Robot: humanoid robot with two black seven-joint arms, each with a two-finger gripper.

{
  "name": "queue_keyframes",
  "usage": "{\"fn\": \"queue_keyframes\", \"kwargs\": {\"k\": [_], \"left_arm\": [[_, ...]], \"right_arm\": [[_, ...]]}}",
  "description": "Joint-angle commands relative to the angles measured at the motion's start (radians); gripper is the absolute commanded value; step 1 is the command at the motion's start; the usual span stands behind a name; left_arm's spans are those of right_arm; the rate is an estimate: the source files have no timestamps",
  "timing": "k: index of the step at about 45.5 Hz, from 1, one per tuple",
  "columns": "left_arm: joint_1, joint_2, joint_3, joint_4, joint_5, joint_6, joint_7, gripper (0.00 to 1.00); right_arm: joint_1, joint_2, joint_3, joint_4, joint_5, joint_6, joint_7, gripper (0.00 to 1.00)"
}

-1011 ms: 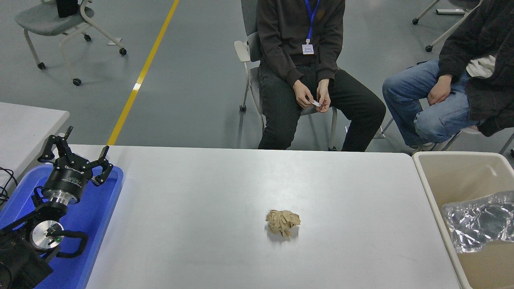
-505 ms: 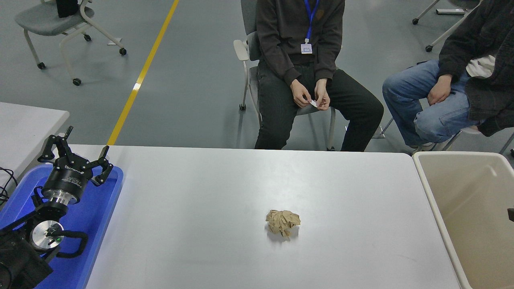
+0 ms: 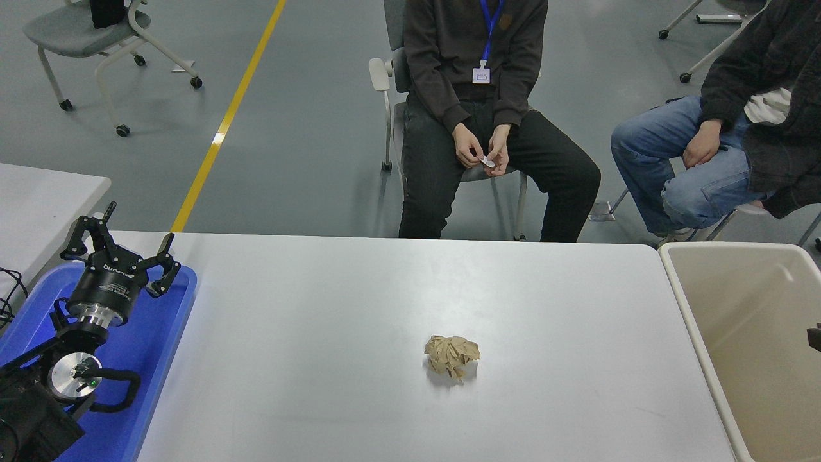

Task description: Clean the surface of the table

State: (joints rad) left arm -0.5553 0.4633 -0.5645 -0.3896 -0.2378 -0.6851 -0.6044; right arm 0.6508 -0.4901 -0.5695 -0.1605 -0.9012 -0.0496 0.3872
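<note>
The table surface is a wide pale grey-white top. A crumpled ball of brown paper lies on it, a little right of centre. My left gripper is parked at the lower left over the blue tray, open and empty. Of my right arm only a small dark piece shows at the right edge, over the beige bin; I cannot tell how its gripper stands. The bin's visible inside looks empty.
Two people sit on chairs at the far side: one in dark clothes holding a small white scrap, one in jeans at the right. A second table stands at the left.
A crumpled clear plastic bag that was over the bin a second ago has gone from view. The person in dark clothes has rolled back a little. The paper ball has not moved.
</note>
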Motion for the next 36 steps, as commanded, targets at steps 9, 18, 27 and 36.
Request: {"fn": "queue_keyframes", "kwargs": {"k": [9,18,27,36], "left_arm": [[0.0,0.0,0.0,0.0,0.0,0.001,0.0,1.0],[0.0,0.0,0.0,0.0,0.0,-0.001,0.0,1.0],[0.0,0.0,0.0,0.0,0.0,-0.001,0.0,1.0],[0.0,0.0,0.0,0.0,0.0,0.001,0.0,1.0]], "right_arm": [[0.012,-0.005,0.008,-0.005,0.091,-0.003,0.002,1.0],[0.087,-0.106,0.114,0.16,0.133,-0.012,0.002,1.0],[0.089,-0.18,0.301,0.337,0.125,-0.081,-0.002,1.0],[0.093,-0.188,0.545,0.456,0.125,-0.145,-0.008,1.0]]}}
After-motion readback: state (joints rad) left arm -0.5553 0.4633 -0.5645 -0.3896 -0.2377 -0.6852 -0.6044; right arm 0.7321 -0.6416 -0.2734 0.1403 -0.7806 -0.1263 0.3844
